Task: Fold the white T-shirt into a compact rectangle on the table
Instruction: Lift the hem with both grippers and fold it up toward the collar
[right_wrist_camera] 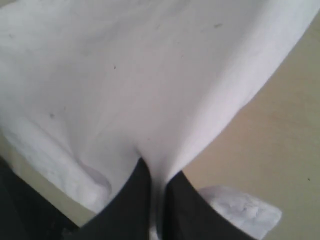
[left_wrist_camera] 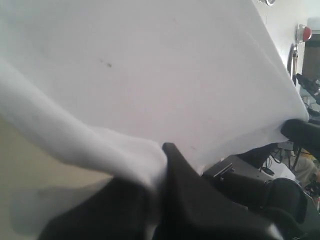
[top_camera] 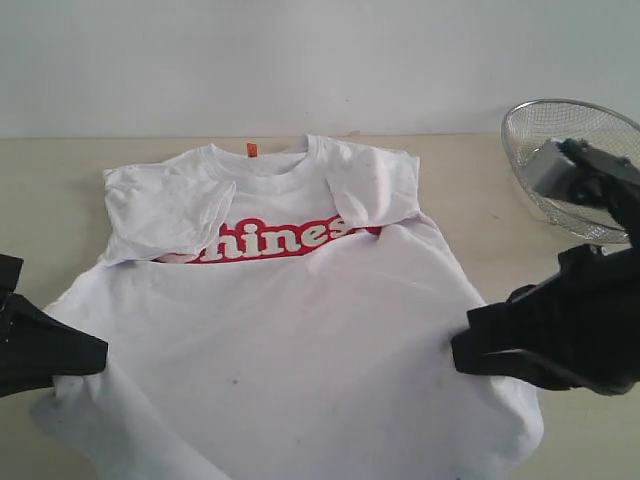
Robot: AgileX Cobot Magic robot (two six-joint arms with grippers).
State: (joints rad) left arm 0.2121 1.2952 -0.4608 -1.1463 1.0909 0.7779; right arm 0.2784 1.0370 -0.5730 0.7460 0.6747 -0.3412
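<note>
The white T-shirt [top_camera: 290, 320] lies front up on the pale table [top_camera: 60, 160], both sleeves folded inward over the red lettered banner [top_camera: 285, 238]; an orange neck tag [top_camera: 251, 149] shows at the collar. My left gripper [top_camera: 100, 352] is shut on the shirt's left lower edge, and cloth [left_wrist_camera: 150, 75] bunches between its black fingers [left_wrist_camera: 172, 160]. My right gripper [top_camera: 458, 350] is shut on the right lower edge, the fabric [right_wrist_camera: 150, 100] pinched between its fingers [right_wrist_camera: 142, 175]. The lower part of the shirt is lifted and stretched between the two grippers.
A round wire-mesh basket [top_camera: 565, 130] stands at the table's back right, partly behind the right arm [top_camera: 590, 300]. A pale wall runs behind the table. Bare tabletop shows left of the shirt and beyond the collar.
</note>
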